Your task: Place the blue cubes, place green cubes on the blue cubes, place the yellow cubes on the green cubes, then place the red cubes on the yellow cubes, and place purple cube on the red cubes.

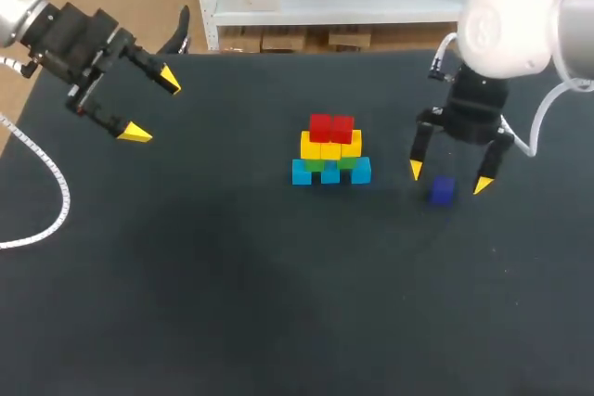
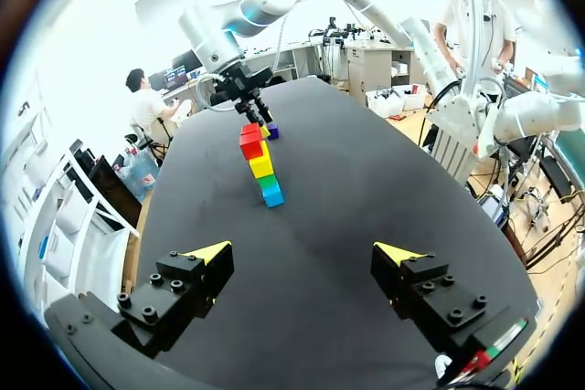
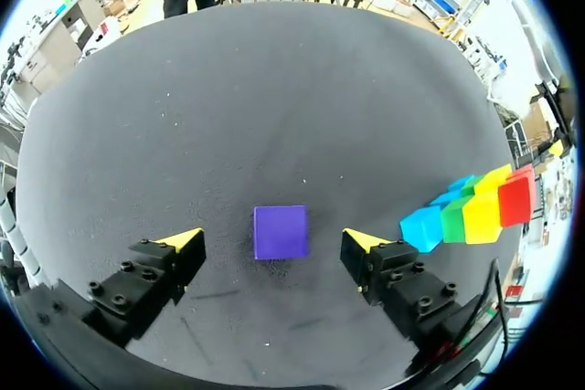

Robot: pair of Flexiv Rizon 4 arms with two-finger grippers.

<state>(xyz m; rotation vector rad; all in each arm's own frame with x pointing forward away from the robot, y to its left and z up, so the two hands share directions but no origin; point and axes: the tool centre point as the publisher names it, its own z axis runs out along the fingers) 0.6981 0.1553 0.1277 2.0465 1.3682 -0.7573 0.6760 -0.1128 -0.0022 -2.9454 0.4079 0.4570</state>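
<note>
My right gripper (image 1: pixel 448 177) is wide open, one finger on each side of the purple cube (image 3: pixel 281 231), not touching it. The cube's on the table near the stack (image 1: pixel 329 150). Risks: it looks nearer one finger, so closing could skew it, and a tilted drop could knock the red cubes (image 1: pixel 331 126). Left gripper (image 1: pixel 153 106) is open, well apart.

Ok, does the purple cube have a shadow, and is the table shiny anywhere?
Right wrist view: yes, a small soft shadow lies on the table right beside the purple cube. Head view: the table looks dull, no shiny spots. Left wrist view: no glare on it either.
</note>
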